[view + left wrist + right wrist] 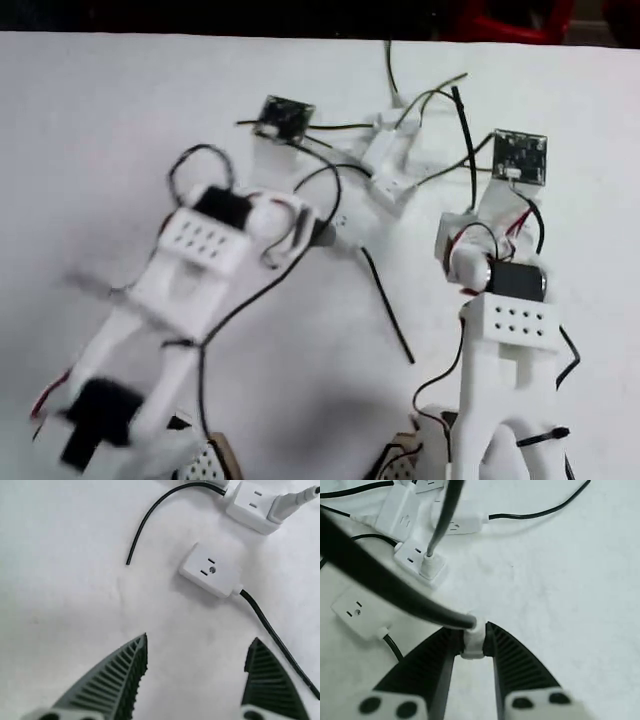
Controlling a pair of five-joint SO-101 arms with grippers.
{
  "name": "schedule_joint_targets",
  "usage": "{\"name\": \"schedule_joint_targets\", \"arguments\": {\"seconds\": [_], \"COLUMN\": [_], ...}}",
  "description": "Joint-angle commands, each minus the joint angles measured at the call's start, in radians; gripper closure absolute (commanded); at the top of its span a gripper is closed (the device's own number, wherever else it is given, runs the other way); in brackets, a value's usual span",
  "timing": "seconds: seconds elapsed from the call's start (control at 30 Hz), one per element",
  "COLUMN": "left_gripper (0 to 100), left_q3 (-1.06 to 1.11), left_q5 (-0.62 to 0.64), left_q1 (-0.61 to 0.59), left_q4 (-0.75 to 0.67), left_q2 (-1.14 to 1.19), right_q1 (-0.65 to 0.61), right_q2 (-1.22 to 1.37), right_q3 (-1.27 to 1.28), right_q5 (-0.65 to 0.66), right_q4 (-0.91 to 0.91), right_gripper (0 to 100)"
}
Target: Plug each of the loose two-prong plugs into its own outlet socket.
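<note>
Meanwhile right pincer (473, 630) clamps 1 white plug (471, 647); left pincer (200, 639) gapes near an empty socket (210, 570).

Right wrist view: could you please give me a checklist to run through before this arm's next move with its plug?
1. Grip: ok. The right gripper is shut on the white plug.
2. Free socket: ok. The empty outlet lies flat on the table, slots facing up.
3. Prongs lined up with the slots: cannot tell; the prongs are hidden.
4. Cord clear of the path: not ok. The plug's black cord crosses right beside that outlet.
5. Left gripper out of the way: cannot tell. It is open, holds nothing, and faces an unplugged outlet that may be the same one.
</note>
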Motion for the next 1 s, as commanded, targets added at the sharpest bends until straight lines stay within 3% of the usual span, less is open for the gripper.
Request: {"name": "schedule_joint_targets", "arguments": {"seconds": [0.0, 0.47, 0.8, 0.97], "left_gripper": [69, 69, 69, 80], "left_q3": [-0.196, -0.600, -0.865, -1.020], "left_q5": [0.087, 0.158, 0.155, 0.048], "left_q1": [0.061, 0.088, 0.087, 0.081], "left_q4": [0.000, 0.015, 0.178, 0.333], "left_q2": [0.208, 0.708, 0.946, 1.021], "right_q1": [0.016, 0.015, 0.012, 0.012], "right_q2": [-0.031, -0.028, -0.025, -0.025], "right_q3": [-0.057, -0.052, -0.052, -0.052], "right_q5": [-0.008, 0.000, 0.002, 0.002], "right_q4": [-0.021, -0.018, -0.015, -0.013], "right_gripper": [98.2, 98.2, 98.2, 98.2]}}
